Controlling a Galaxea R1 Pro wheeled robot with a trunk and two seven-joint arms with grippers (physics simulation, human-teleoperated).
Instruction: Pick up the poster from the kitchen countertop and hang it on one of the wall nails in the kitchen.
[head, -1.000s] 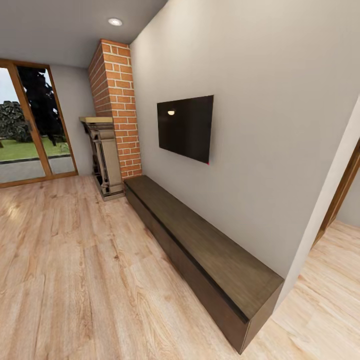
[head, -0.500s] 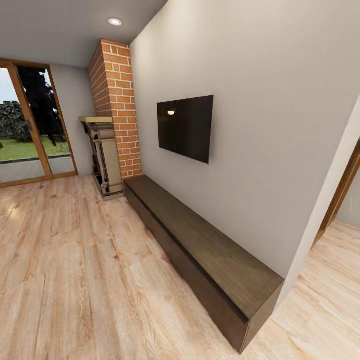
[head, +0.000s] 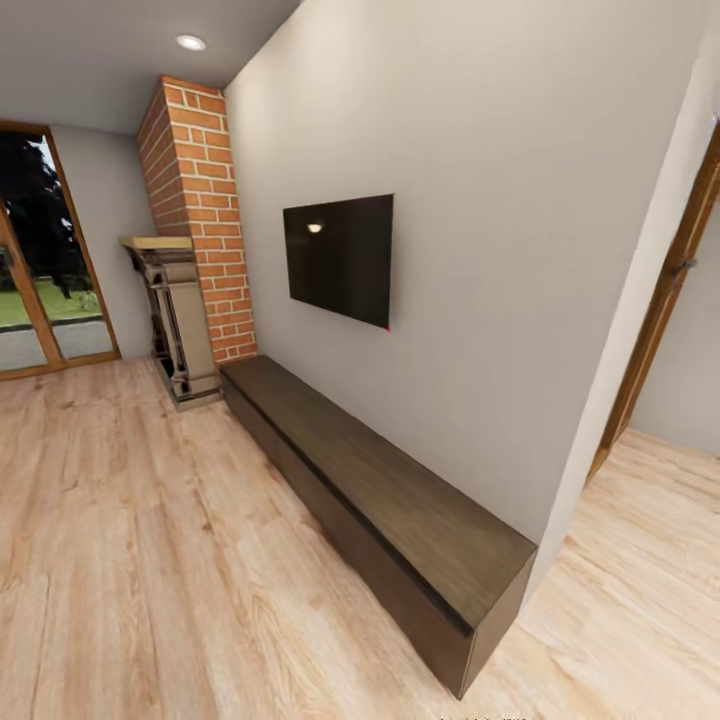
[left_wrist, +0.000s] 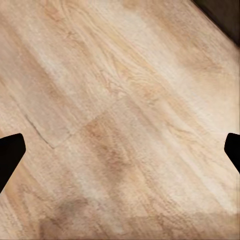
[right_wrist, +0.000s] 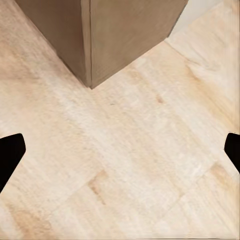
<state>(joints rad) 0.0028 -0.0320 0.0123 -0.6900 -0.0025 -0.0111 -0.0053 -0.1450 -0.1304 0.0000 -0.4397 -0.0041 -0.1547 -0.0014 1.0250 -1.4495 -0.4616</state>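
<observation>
The poster and the kitchen countertop are out of view; I am in a living room. My left gripper (left_wrist: 120, 150) is open, its two dark fingertips (left_wrist: 10, 152) at the picture's edges, with bare wooden floor between them. My right gripper (right_wrist: 120, 150) is open too, its fingertips (right_wrist: 10, 152) wide apart over the floor, close to the end corner of a low dark wooden bench (right_wrist: 100, 35). Neither gripper holds anything.
A low dark wooden bench (head: 380, 490) runs along the grey wall under a plain black TV screen (head: 338, 258). A brick chimney (head: 195, 210) with a fireplace (head: 175, 320) stands behind it, glass doors (head: 40, 270) at far left. A wood-framed doorway (head: 660, 300) opens at right.
The whole head view has shifted left, so the camera has turned right; more of the doorway at the right shows and less of the glass doors.
</observation>
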